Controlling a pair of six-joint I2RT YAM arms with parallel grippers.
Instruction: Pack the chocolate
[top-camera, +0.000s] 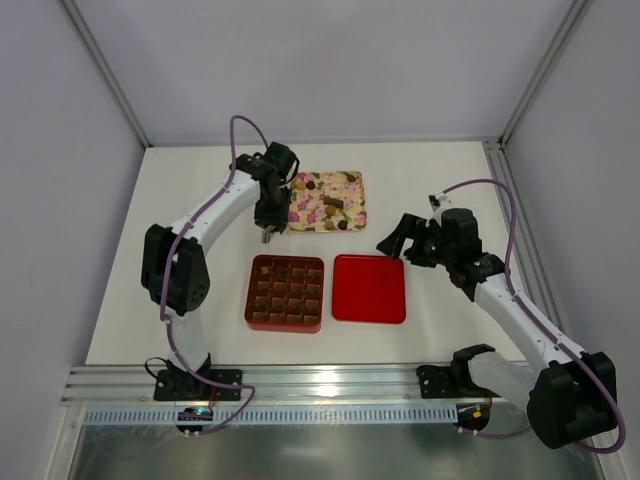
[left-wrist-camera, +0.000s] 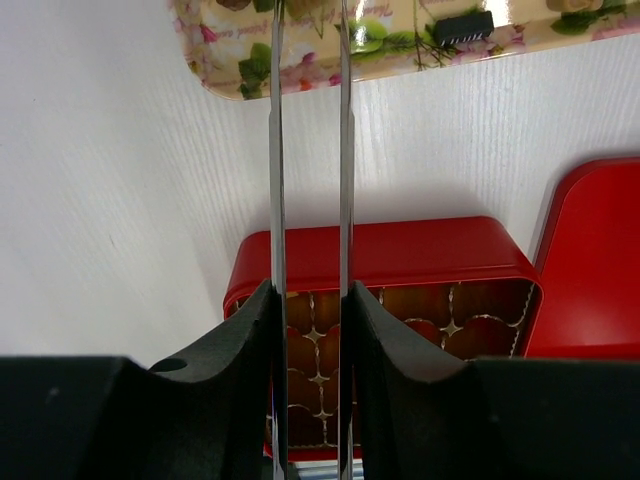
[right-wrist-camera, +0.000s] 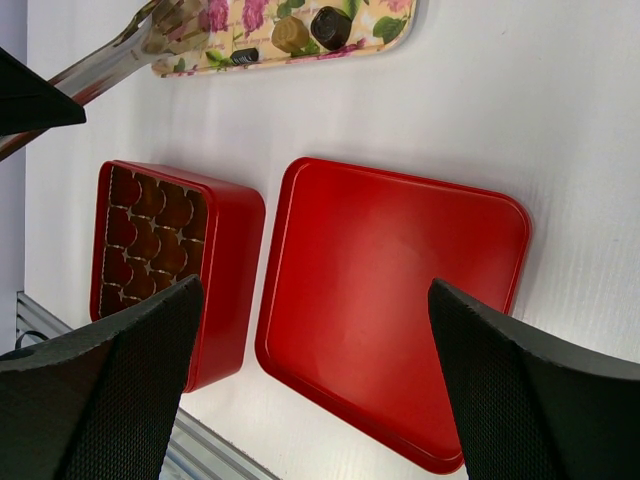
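Left end effector (left-wrist-camera: 308, 292) is clamped on a pair of metal tongs (left-wrist-camera: 276, 150), with its black fingers (left-wrist-camera: 235, 345) squeezing the two blades close together. It hangs above the far edge of the red box (top-camera: 284, 324). The blades reach out from there to the floral tray (top-camera: 355, 185), which lies just beyond the box. I cannot tell whether the tips hold anything.

Right end effector (right-wrist-camera: 315, 290) is spread wide and holds nothing. It hovers to the right of the box, over the outer side of the flat red lid (top-camera: 369, 288), which lies just beside the box.

The chocolate (right-wrist-camera: 291, 33) sits as a few scattered brown pieces on the tray beyond the box. I cannot tell whether the box's brown compartments hold any.

Box, lid and tray all rest on the white bench (top-camera: 430, 170)
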